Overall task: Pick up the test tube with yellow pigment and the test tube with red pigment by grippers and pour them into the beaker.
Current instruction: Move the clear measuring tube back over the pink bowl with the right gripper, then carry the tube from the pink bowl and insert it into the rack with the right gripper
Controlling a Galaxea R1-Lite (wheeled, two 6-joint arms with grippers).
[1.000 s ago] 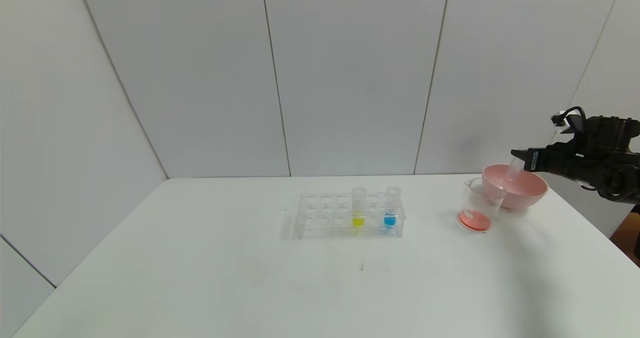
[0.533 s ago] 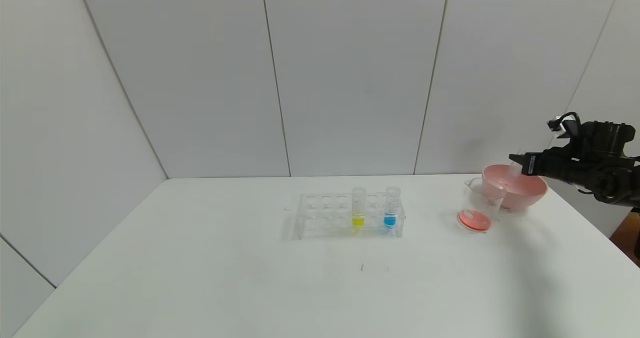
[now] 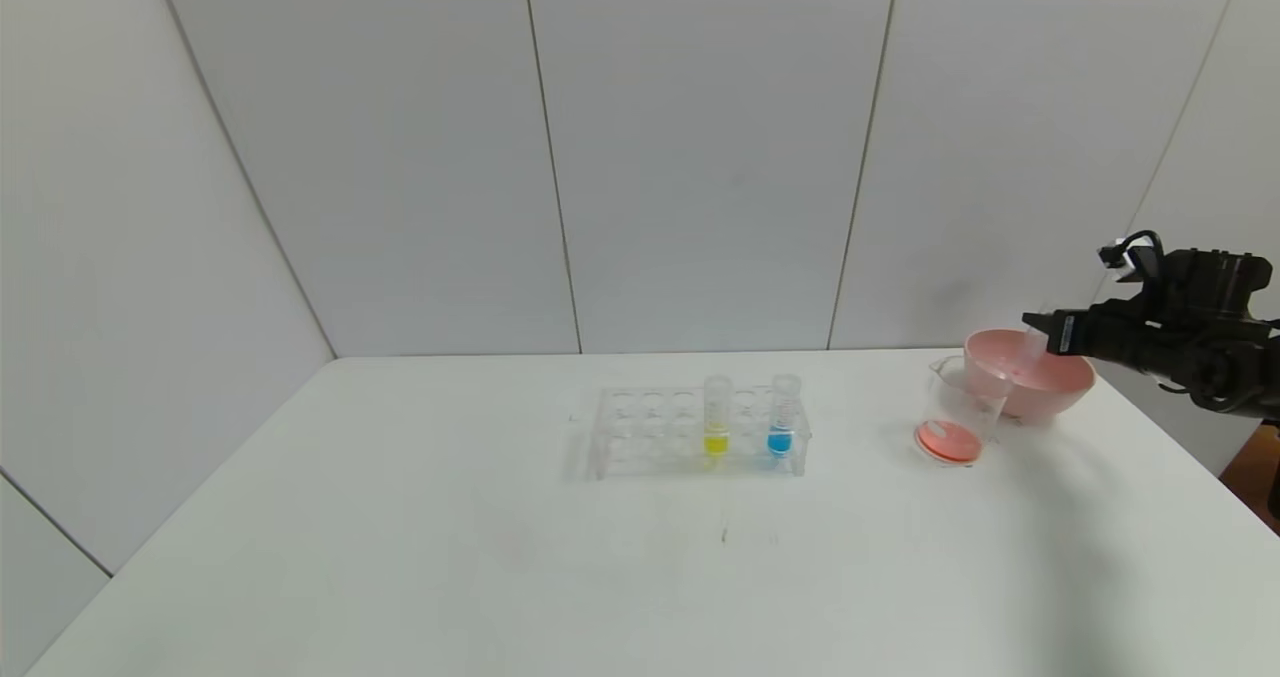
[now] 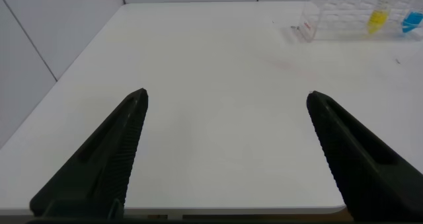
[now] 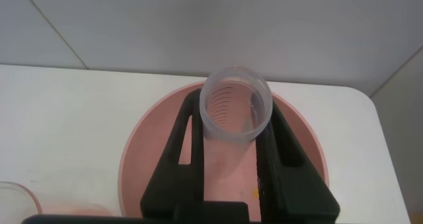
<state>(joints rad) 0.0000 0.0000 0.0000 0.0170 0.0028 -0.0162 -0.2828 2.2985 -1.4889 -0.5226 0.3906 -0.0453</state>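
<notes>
The right gripper [image 3: 1040, 335] reaches in level from the far right, over the pink bowl [image 3: 1060, 389], its fingers clamped on an emptied tube [image 5: 236, 105] whose long axis runs across them, mouth pointing up. The beaker [image 3: 958, 412], red at the bottom, stands just left of the bowl. The yellow tube [image 3: 717, 415] stands upright in the rack [image 3: 640, 432]. The left gripper [image 4: 225, 151] hangs wide open over the near left table [image 3: 400, 557]
</notes>
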